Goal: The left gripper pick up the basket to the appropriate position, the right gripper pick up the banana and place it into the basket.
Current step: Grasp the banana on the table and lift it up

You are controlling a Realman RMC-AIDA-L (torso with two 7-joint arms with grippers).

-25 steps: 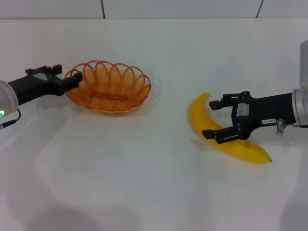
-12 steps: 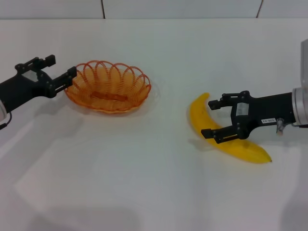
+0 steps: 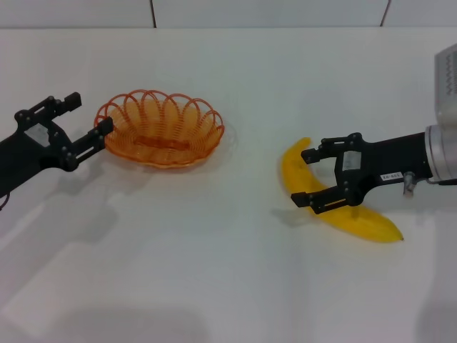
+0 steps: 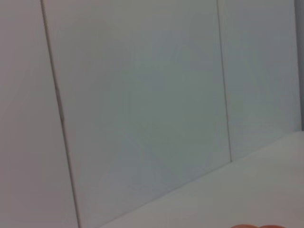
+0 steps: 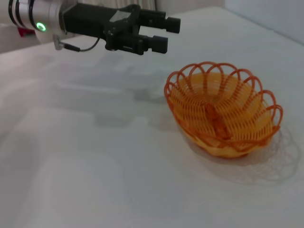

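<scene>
Two grippers moved: left gripper (image 3: 80, 118) has let go of basket (image 3: 163, 128) and backed off, fingers open, just beside its rim. Basket sits well apart from banana (image 3: 335, 194). Right gripper (image 3: 309, 179) straddles banana, open, edging in; grasp next.

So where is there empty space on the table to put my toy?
Between the basket and the banana the white table is bare, and along its near edge too. It is crowded where the right gripper straddles the banana, and the left gripper by the basket.
</scene>
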